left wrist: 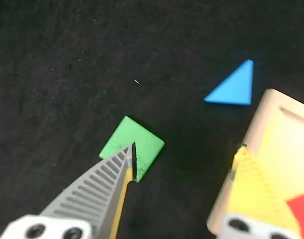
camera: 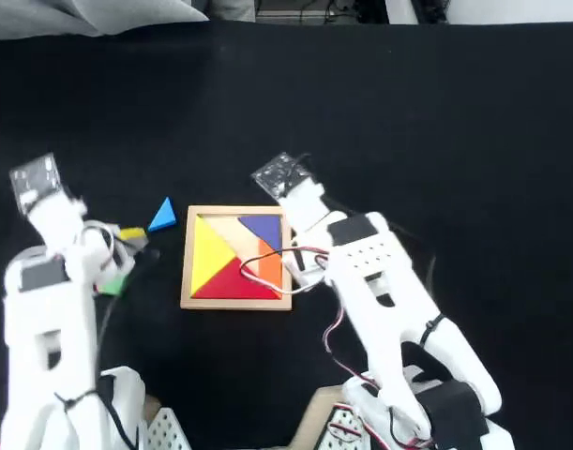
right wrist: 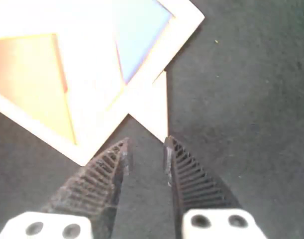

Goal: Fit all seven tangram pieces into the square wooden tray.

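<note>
The square wooden tray (camera: pixel 186 281) sits mid-table and holds a yellow triangle (camera: pixel 209 253), a red triangle (camera: pixel 234 283), an orange piece (camera: pixel 270 269) and a blue piece (camera: pixel 262 228). A blue triangle (camera: pixel 162 216) and a green square (camera: pixel 113 284) lie loose on the cloth to its left. My left gripper (left wrist: pixel 184 159) is open wide, its grey finger tip moving above the green square (left wrist: pixel 134 149). My right gripper (right wrist: pixel 145 146) is open a little with nothing between its fingers. Just past its tips, a pale triangle (right wrist: pixel 154 107) lies outside the tray's corner (right wrist: pixel 189 22).
Black cloth covers the table (camera: pixel 436 141). The right arm (camera: pixel 366 258) leans over the tray's right edge and a red-and-white cable (camera: pixel 277 255) drapes across the orange piece. The left arm (camera: pixel 42 300) stands at the left edge.
</note>
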Robot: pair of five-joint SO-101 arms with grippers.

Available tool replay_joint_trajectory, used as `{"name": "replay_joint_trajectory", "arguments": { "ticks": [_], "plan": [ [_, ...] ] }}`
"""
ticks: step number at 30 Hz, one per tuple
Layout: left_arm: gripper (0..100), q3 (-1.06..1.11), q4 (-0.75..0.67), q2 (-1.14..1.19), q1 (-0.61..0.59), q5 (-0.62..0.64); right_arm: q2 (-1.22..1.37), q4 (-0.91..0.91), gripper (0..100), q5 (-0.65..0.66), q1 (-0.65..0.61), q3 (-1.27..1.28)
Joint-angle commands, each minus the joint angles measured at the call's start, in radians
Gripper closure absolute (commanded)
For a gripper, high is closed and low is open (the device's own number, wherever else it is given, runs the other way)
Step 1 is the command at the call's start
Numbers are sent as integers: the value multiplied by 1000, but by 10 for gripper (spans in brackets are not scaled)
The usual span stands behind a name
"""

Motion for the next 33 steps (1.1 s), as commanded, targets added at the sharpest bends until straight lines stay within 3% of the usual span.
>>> {"name": "replay_joint_trajectory", "arguments": {
  "ticks": [1,16,25,33],
  "plan": [
    [690,150,-178,-115,-7,34,94,-20,890,71,-25,-71],
    [690,209,-178,-147,50,31,375,-97,888,83,9,-216],
    [690,211,-176,-143,74,29,383,-110,888,133,178,-209],
    [690,211,-176,-143,70,29,288,-58,888,130,189,-208]
  ]
}}
